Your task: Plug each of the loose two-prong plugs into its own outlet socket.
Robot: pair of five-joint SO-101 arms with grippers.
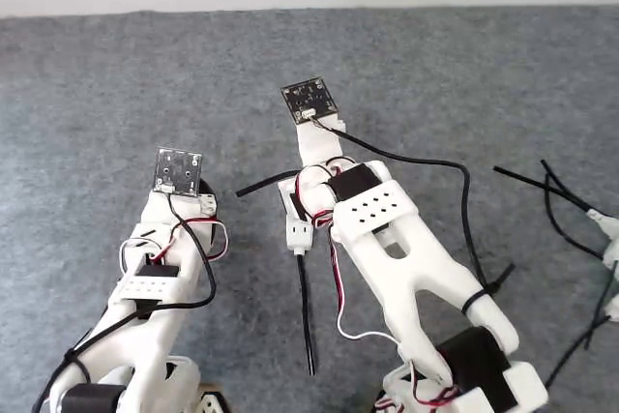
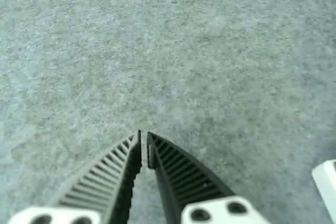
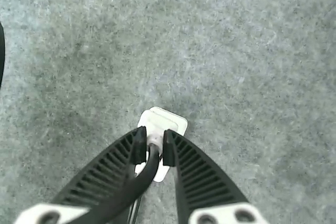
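My right gripper point(image 3: 153, 141) is shut on a white plug point(image 3: 167, 121), pinching it where its black cable point(image 3: 140, 179) joins the body. The plug's body is held above the grey carpet just past the fingertips. From above, a white outlet socket with a black cable point(image 1: 307, 316) trailing toward the near edge sits beside the middle arm point(image 1: 387, 229). My left gripper point(image 2: 144, 137) is shut on nothing, low over bare carpet. A white block point(image 2: 328, 179) shows at that view's edge.
More black cables point(image 1: 556, 195) with white plugs point(image 1: 609, 234) lie at the far right of the carpet. A loose black cable end point(image 1: 261, 184) sticks out between the two arms. The carpet point(image 1: 116, 84) is open at the back and far left.
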